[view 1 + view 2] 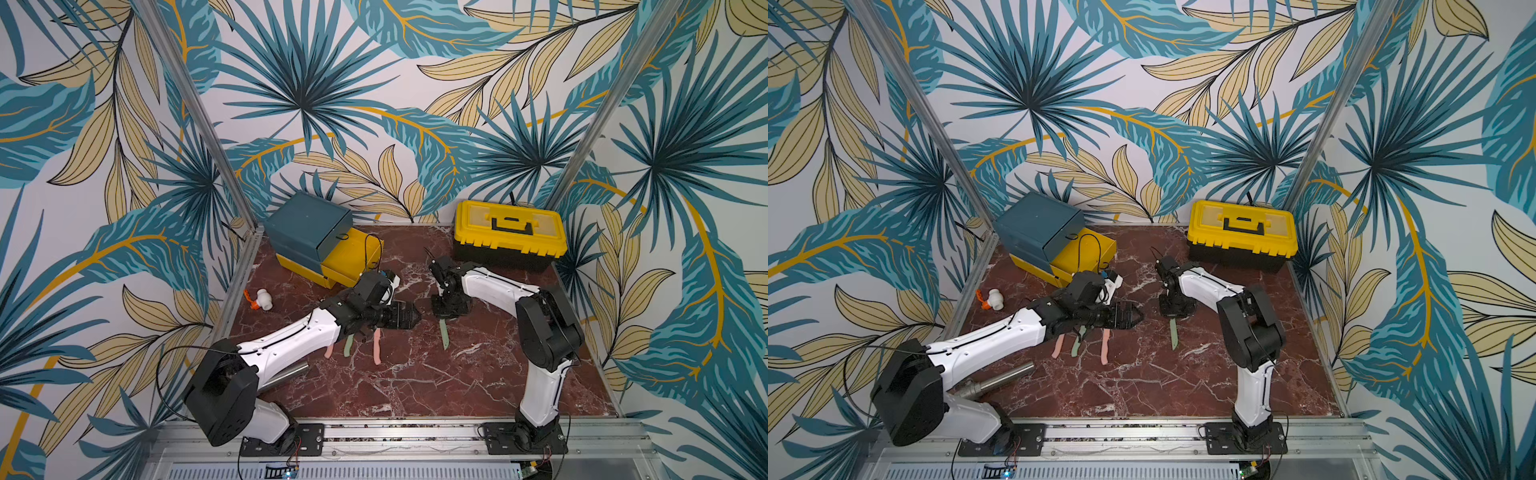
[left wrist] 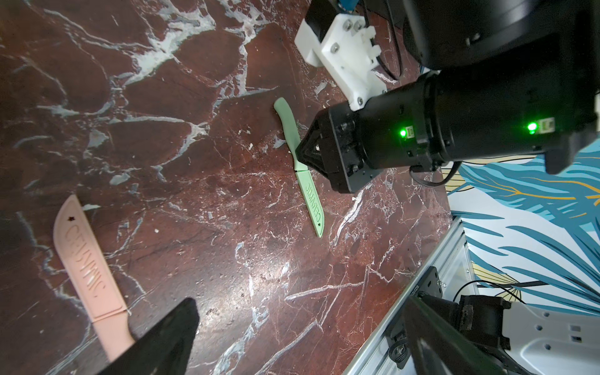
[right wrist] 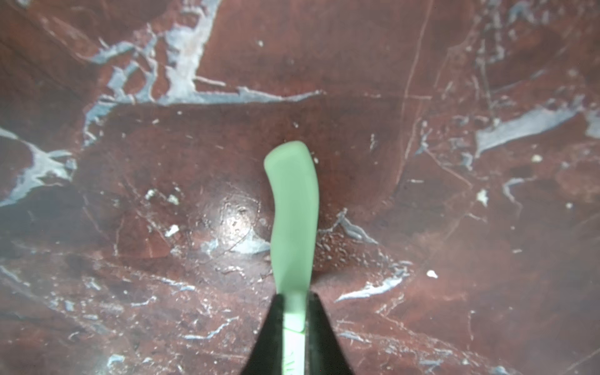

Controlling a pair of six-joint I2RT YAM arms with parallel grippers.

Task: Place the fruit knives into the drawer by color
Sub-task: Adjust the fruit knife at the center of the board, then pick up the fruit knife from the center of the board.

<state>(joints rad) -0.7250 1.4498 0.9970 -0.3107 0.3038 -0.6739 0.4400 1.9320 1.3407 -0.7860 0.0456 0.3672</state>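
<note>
Near the pulled-out yellow drawer (image 1: 349, 268), right claw (image 3: 293, 297) hovers low over a green knife (image 3: 293, 211); left claw (image 2: 300, 303) gapes.

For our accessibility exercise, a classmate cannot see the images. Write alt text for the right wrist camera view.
The right gripper is slightly open just over a sage green knife, whose curved handle sticks out ahead of the black jaws. Beneath lies a red-brown marble table with pale veins.

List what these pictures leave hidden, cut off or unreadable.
Top views: far ends of pink knives and the green knife between them, under left arm.
Right wrist view: green knife blade, cut off by right gripper and frame edge.
Top views: steel cylinder end, behind left arm.
Teal knives: seen nowhere.
</note>
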